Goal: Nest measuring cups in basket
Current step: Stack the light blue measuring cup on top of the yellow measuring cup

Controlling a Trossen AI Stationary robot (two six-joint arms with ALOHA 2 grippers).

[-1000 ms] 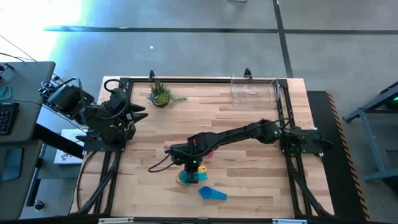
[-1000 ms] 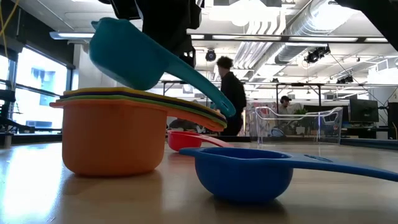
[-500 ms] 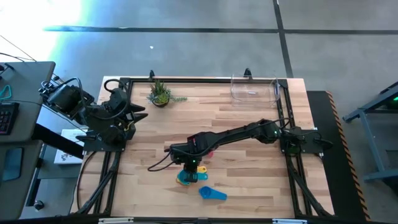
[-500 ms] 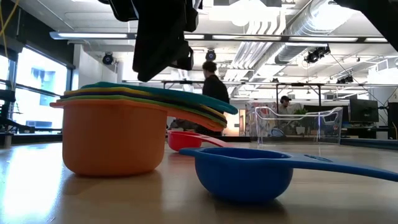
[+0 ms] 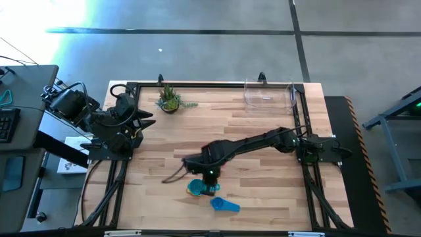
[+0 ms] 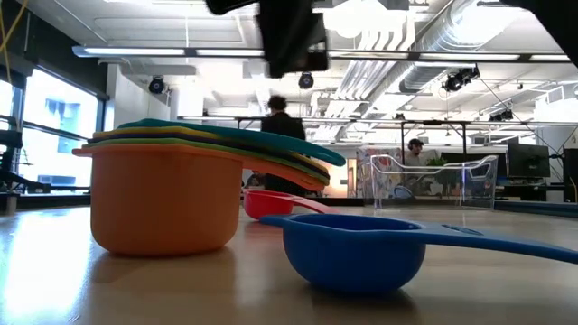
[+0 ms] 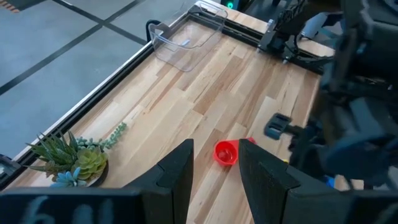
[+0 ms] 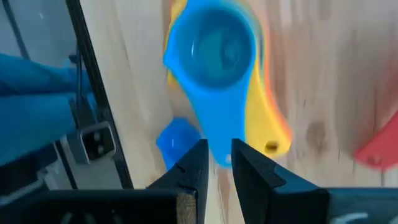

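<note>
A stack of nested measuring cups (image 6: pixel 163 194) stands near the table's front middle, with an orange cup at the bottom and a teal one (image 8: pixel 214 50) on top. A blue cup (image 6: pixel 357 253) sits upright beside the stack. A red cup (image 7: pixel 226 152) rests farther back. My right gripper (image 8: pixel 219 152) hangs above the stack's handles with a narrow gap between its fingers, clear of the cups in the low view (image 6: pixel 291 45). The clear basket (image 5: pixel 268 93) stands at the far right. My left gripper (image 7: pixel 216 146) waits open at the far left.
A small potted plant (image 5: pixel 170 100) stands at the far left of the table. A black metal frame (image 5: pixel 297 99) runs along the table's edges. Bare wood lies between the stack and the basket. A person walks in the room beyond the table.
My right gripper held the teal cup tilted above the stack, set it down nested on top and let go. It then rose clear of the stack and drifted slightly toward the table's right edge. The teal cup now lies level in the stack.
</note>
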